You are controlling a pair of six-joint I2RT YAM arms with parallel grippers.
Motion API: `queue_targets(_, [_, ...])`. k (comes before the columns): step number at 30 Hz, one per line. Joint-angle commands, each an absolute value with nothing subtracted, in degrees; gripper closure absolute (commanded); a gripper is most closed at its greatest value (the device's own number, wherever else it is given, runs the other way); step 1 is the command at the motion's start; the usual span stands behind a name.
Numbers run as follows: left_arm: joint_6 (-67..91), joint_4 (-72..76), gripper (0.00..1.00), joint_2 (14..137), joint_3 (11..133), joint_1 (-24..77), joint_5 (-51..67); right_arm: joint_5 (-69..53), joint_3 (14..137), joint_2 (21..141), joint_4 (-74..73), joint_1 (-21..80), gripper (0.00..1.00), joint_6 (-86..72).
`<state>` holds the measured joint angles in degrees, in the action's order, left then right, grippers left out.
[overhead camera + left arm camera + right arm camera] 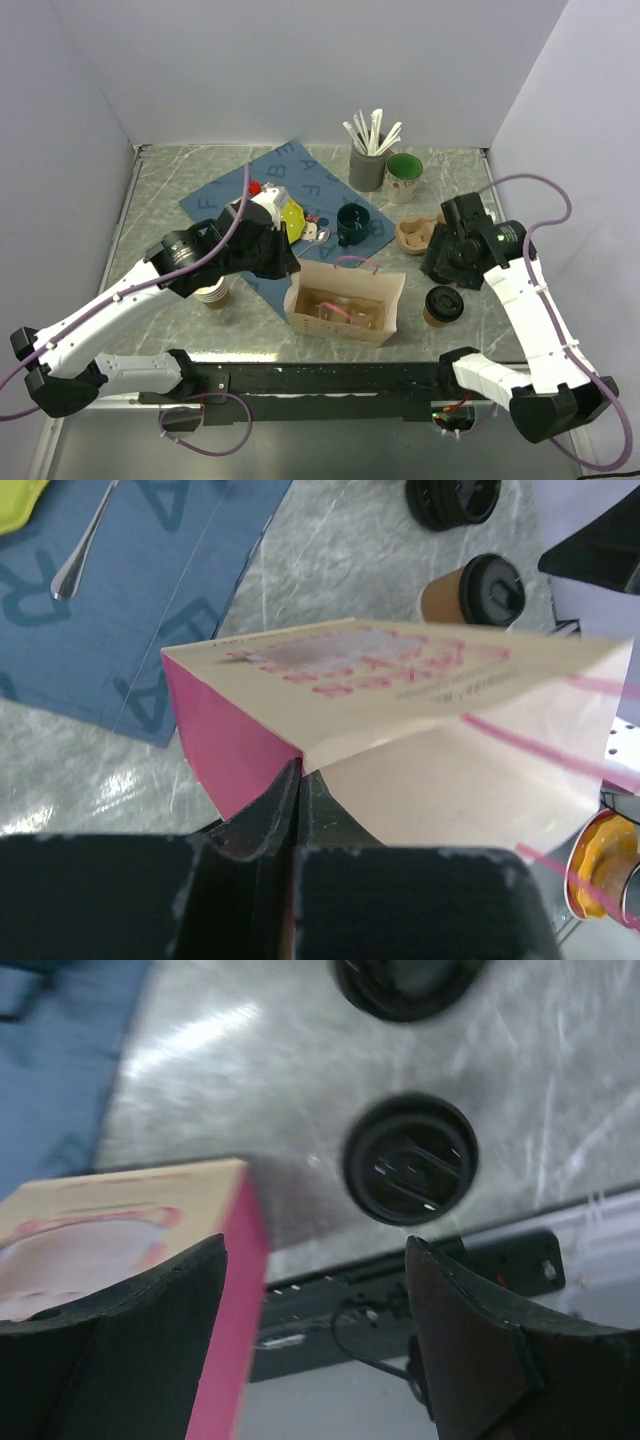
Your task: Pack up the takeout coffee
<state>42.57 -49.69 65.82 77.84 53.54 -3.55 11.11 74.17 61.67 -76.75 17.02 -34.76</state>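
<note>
Clamps left fingers (298, 792) on the left rim of the cream, pink-sided paper bag (345, 305). Holds right fingers (445, 268) apart over the small brown paper cup with black lid (443, 305), upright right of the bag. Lower straight, grip below lid.

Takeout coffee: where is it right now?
Top view: the takeout coffee stands upright on the table's right side, just right of the paper bag, near the front edge.
</note>
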Motion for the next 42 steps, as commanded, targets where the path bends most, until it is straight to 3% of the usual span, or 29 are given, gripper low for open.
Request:
queue_targets(1, [44.12,-51.16,0.94,64.25,78.49,53.35,-2.20,8.00,67.25,58.19,-82.36,13.80,0.19,-35.50])
queue_targets(4, [44.21,-49.66,0.92,62.85,75.94,53.44,-0.80,8.35,62.59,56.95,-80.51,13.45,0.17,-38.74])
queue_targets(14, [40.17,-51.24,0.48,61.43,75.58,53.35,-2.37,12.21,56.69,58.96,-74.53,11.25,0.14,-42.10])
queue_targets(17, [39.29,-52.56,0.43,62.05,76.02,53.35,-3.33,13.00,56.60,60.12,-73.57,10.64,0.14,-42.71])
queue_targets(37, [38.32,-55.02,0.34,60.12,76.46,53.35,-6.68,13.18,54.06,66.89,-66.19,4.84,0.13,-42.80])
queue_targets(42, [38.06,-55.55,0.34,60.29,76.99,53.35,-7.56,13.10,52.82,67.06,-65.13,3.78,0.18,-42.63])
